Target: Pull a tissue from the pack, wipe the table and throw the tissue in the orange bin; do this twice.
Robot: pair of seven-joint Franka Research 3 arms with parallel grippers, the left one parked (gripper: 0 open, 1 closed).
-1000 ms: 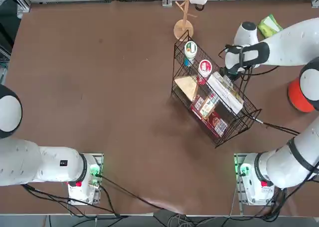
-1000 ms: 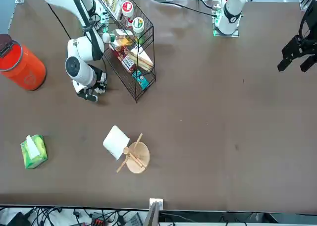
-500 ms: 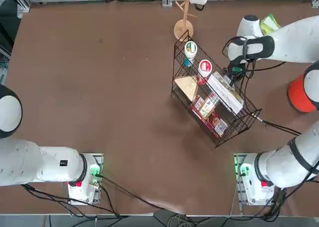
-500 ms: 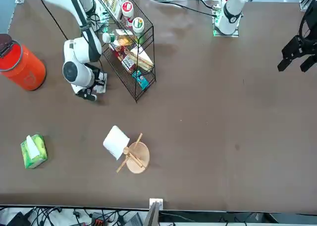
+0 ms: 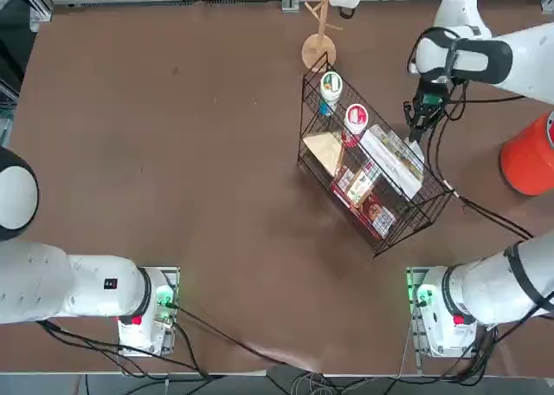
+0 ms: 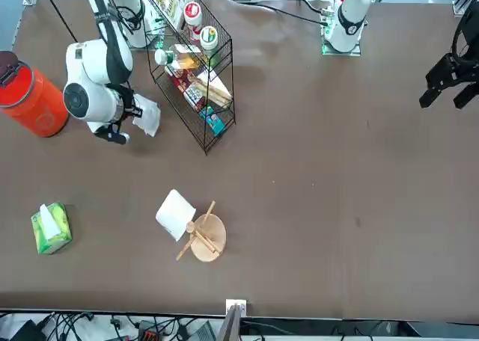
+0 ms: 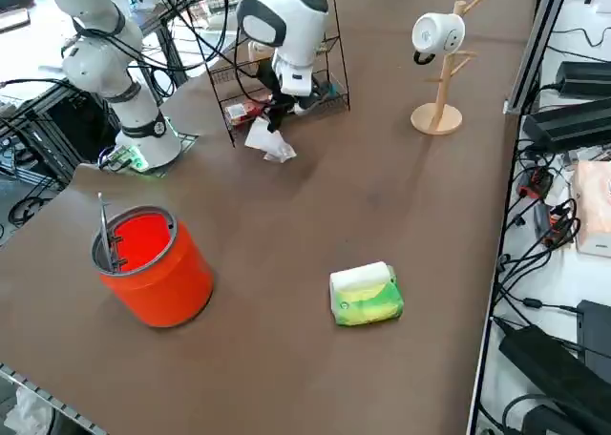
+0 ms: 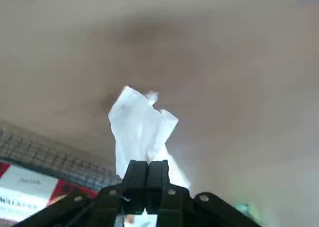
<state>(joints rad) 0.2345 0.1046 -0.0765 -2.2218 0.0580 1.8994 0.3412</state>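
Top view shows the broad, matte dark-brown table running beneath the closed fingers of the right gripper, which pinch a crumpled, thin white tissue. Just beside them stands the black wire basket, an open mesh obstacle holding boxes and lidded tubs. Well apart from the fingers, toward the robot's right, sits the round, smooth orange bin. Farther across the table from the fingers lies the soft green-and-yellow pack; beyond the basket stands a pale wooden mug stand with a white mug.
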